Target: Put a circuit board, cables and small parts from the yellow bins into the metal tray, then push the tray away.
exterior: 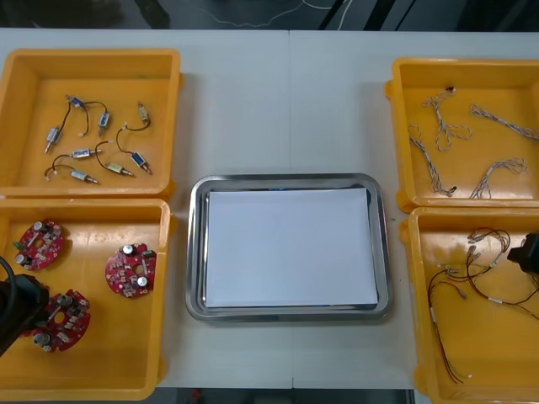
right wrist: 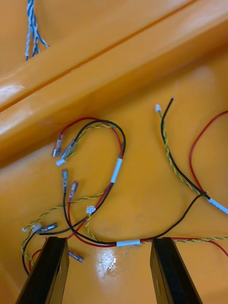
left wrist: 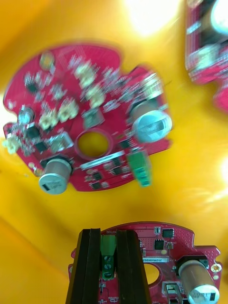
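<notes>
Lower left, the left gripper (left wrist: 108,236) is pinched near-shut on the green connector (left wrist: 107,260) of 1 stiff, fragile circuit board (left wrist: 183,247); lower right, the right gripper (right wrist: 109,248) gapes empty over limp, light cables (right wrist: 117,170), best grabbed where they bunch

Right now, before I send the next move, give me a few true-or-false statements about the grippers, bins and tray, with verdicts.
1. The metal tray already holds a board. False: its white inside is bare, and three circuit boards lie in the near-left bin.
2. The right gripper is open above the red, black and yellow cables. True.
3. The left gripper is open wide. False: it is shut on a circuit board, at its green connector.
4. The small metal parts lie in the far-left bin. True.
</notes>
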`<state>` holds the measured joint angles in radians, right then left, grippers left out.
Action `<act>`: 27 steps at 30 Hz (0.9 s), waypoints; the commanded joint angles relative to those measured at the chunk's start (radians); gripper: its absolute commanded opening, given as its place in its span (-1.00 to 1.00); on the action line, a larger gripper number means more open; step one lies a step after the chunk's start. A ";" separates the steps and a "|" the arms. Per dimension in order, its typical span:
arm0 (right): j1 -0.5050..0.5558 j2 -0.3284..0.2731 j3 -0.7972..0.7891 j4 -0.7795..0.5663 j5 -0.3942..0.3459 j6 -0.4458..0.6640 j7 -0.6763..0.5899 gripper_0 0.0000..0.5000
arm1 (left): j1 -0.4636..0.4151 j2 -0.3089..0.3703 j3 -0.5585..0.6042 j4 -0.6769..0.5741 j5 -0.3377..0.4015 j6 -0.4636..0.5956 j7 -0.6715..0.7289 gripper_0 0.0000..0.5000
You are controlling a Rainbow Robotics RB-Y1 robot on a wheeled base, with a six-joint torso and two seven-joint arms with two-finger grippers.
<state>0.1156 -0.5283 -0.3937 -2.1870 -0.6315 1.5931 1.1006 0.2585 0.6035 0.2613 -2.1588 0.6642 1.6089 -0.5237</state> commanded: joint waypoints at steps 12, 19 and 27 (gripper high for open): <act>0.038 0.116 -0.057 -0.040 0.065 0.048 -0.479 1.00 | -0.220 0.236 0.047 -0.073 0.209 0.195 -0.067 -1.00; 0.038 0.143 -0.044 -0.010 0.099 0.100 -0.623 1.00 | -0.367 0.320 -0.004 -0.085 0.344 0.283 -0.062 -1.00; 0.015 0.152 -0.027 0.085 0.131 0.053 -0.666 1.00 | -0.582 0.344 -0.160 -0.084 0.405 0.311 -0.045 -1.00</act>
<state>0.1319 -0.3898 -0.4231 -2.1306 -0.5208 1.6657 0.4488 -0.2106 0.9045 0.1847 -2.2157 1.0568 1.9088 -0.5237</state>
